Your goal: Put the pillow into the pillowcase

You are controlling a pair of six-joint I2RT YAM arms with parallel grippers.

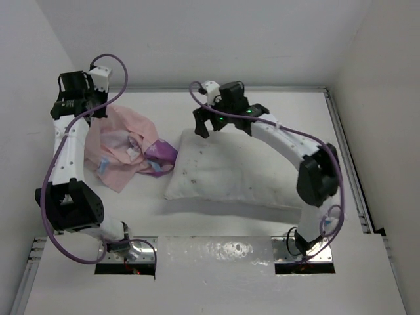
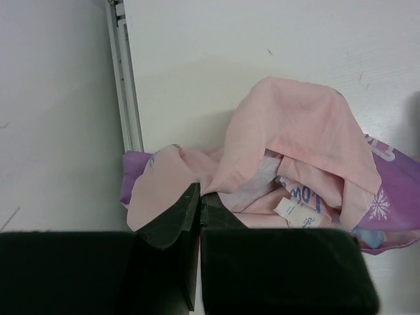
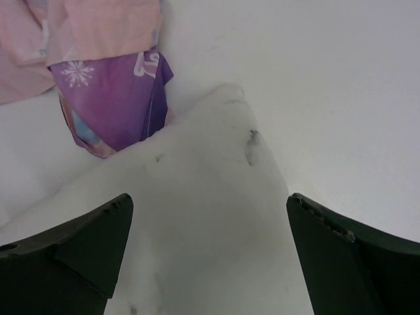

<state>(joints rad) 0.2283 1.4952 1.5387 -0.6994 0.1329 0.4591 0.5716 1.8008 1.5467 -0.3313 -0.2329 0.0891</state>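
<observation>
Right end effector (image 3: 209, 210) wide over pillow (image 1: 230, 170) corner nearest bench (image 1: 275, 108) far edge; best grip deep there while left end effector (image 2: 199, 197), pinched on pillowcase (image 2: 302, 131) hem, lifts its mouth.

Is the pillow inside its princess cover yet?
Not yet, nothing is done. The plump white speckled pillow lies outside the crumpled pink-and-purple fabric pillowcase. In hand: the left end effector pinches the case's pink edge; the right end effector hangs open over a pillow corner. Still to do: open the case, slide the pillow in.
</observation>
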